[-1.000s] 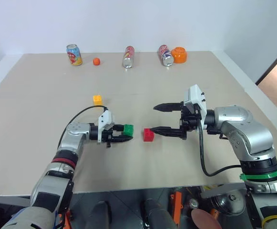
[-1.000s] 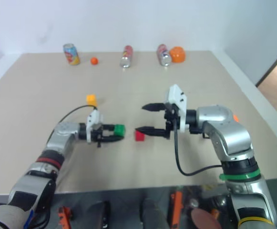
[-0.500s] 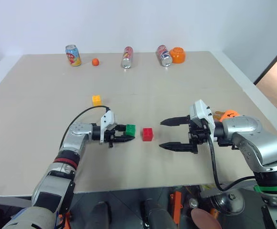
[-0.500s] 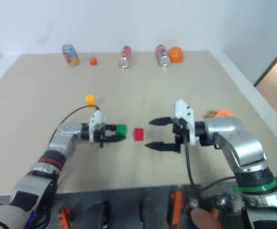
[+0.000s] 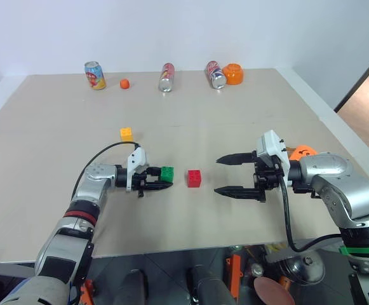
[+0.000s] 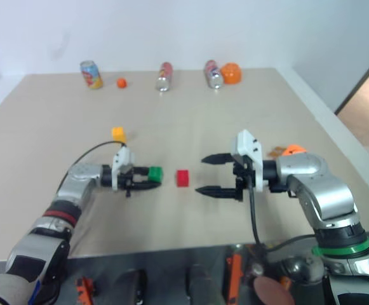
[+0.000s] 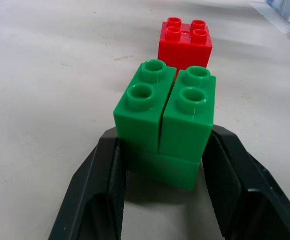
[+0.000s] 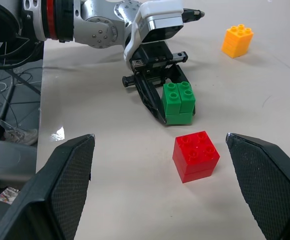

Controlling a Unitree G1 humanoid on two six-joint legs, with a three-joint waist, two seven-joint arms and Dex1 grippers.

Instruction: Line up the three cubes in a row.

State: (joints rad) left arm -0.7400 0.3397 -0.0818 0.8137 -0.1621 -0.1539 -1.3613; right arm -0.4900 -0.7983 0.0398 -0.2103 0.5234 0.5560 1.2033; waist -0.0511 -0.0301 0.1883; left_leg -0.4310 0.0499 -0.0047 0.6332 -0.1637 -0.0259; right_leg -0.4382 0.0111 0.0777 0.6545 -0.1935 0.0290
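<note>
On the table, the left gripper pinches the green cube just beside the red cube, apparently to align them; the right gripper stands wide open, empty. The yellow cube lies apart, unaligned.

Beige table against a plain white wall — brownish floor at right
</note>
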